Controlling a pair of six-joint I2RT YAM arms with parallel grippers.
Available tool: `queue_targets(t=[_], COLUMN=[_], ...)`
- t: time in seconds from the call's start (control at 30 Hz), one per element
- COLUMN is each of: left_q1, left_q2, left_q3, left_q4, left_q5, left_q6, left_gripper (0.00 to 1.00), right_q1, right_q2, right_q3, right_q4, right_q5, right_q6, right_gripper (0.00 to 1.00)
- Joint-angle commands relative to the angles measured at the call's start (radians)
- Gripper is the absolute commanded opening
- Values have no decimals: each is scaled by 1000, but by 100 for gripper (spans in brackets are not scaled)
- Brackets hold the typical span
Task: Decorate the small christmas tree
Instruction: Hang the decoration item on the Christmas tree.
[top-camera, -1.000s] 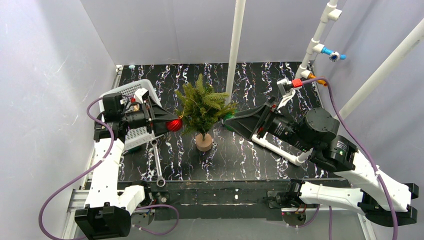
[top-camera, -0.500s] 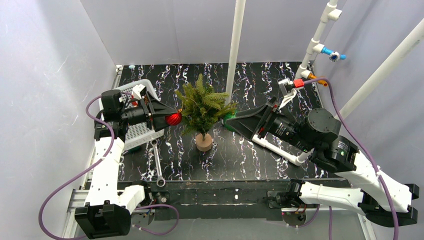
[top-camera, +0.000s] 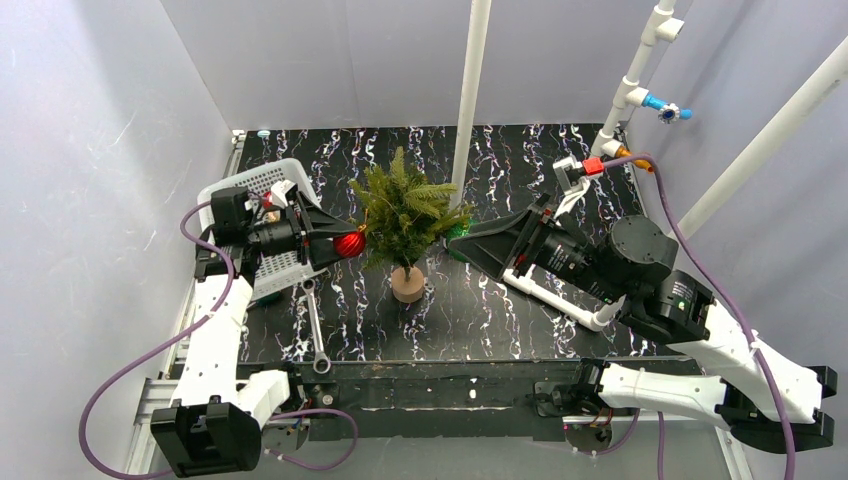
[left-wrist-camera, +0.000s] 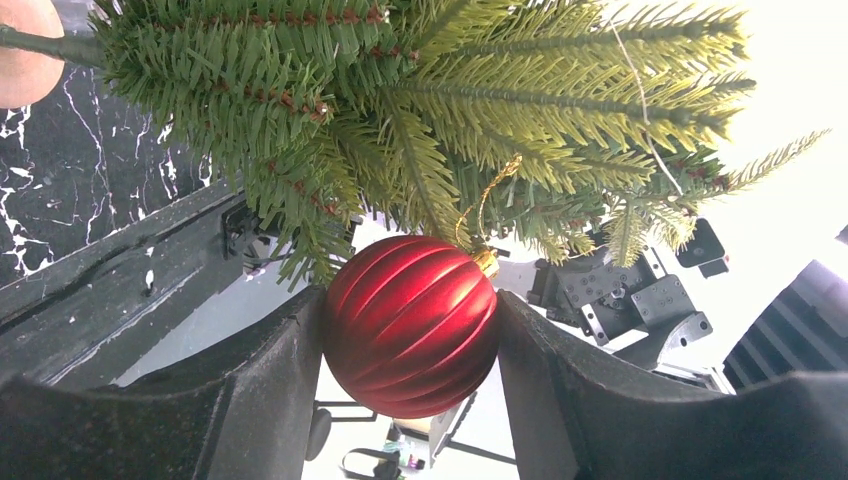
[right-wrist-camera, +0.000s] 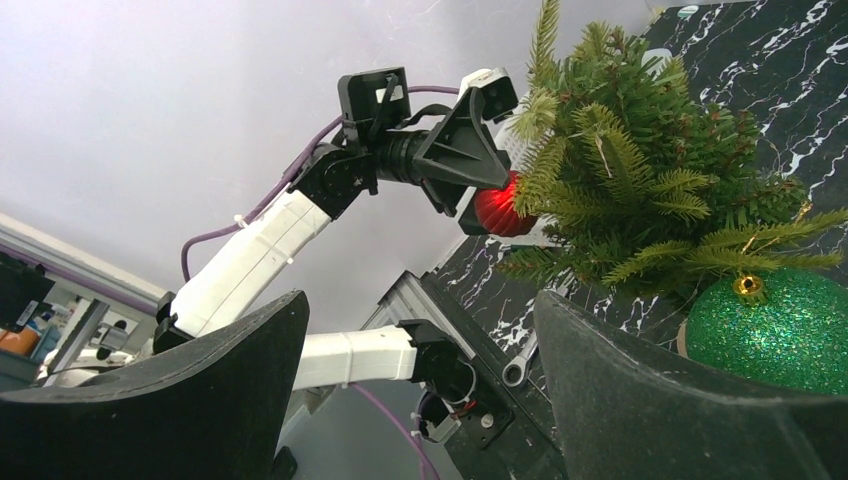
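Left jaws pinch the ribbed, matte red bauble (left-wrist-camera: 410, 325); right jaws spread, empty | small bushy green christmas tree (top-camera: 405, 215) upright mid-bench (top-camera: 480, 310), bauble just beside its left branches | I aim to ease the gold thread loop (left-wrist-camera: 485, 195) over a sturdy twig before releasing.

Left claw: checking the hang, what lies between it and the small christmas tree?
A red ribbed bauble, gripped in the left claw, its gold loop reaching among the small christmas tree needles; the left wrist view shows it.
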Motion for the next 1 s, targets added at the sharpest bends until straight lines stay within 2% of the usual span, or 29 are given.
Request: queue_targets(t=[0.0,0.23,0.37,0.47,0.7,0.87,0.97], left_q1=[-2,-2,-3,-2,-16,-44,-58], left_q2=[-28,-40,-70,-105,-185,-255,-285], left_q3=[-6,-8,-73,-107,-136,-71,-45], left_q4=[22,201,380,427,384,92,-3], left_q5=[52,4,-38,-64,-91,-140,-153], left_q6=[-25,-177,-325,-374,-358,-144,-102], left_gripper=[0,0,0,0,0,0,0], right_q1=[1,2,1,1,1,2,1], right_q2=[3,3,-2,-6,-2,2,5], right_q3=[24,28,23,20,24,31,31], right_q4=[41,33,32,28,17,12,11], right_q5=[2,-2,-10,-23,-57,-73,-82], right_q6=[-4,-6,-6,-7,-8,-12,-13], right_gripper=[91,91,91,91,91,92,92])
